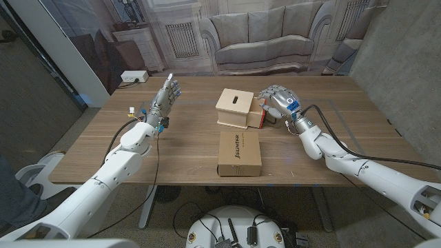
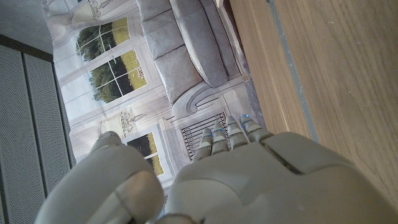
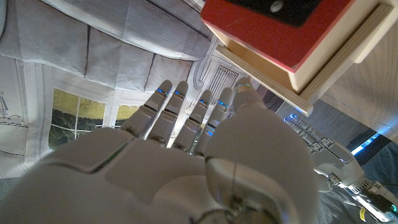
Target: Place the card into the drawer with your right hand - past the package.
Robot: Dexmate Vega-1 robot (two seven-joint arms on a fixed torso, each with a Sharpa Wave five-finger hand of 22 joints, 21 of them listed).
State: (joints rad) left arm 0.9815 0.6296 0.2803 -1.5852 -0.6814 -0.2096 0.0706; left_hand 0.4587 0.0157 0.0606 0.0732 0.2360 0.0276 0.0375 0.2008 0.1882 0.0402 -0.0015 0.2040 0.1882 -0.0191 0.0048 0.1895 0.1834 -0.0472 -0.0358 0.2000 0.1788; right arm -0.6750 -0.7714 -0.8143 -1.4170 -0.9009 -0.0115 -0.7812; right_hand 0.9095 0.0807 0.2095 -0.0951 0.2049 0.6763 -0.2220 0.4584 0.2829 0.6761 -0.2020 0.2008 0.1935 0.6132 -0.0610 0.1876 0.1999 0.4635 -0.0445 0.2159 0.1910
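Observation:
A pale wooden box (image 1: 234, 107) with a slot in its top stands at the table's middle. Its red drawer (image 1: 256, 114) is pulled out toward the right. My right hand (image 1: 277, 102) hovers right at the drawer's outer end, its fingers (image 3: 168, 115) stretched out with nothing between them. In the right wrist view the red drawer (image 3: 267, 31) in its wooden frame is close beyond the fingertips. A dark piece (image 3: 273, 6) lies on it; I cannot tell whether it is the card. The brown cardboard package (image 1: 239, 153) lies flat in front of the box. My left hand (image 1: 167, 96) is raised at the left, fingers straight and empty.
The wooden table (image 1: 186, 148) reaches to a backdrop printed with a sofa and windows. A white power strip (image 1: 134, 76) sits on the table at the far left corner. Cables run along both forearms. Bare tabletop (image 2: 336, 74) passes beside my left hand.

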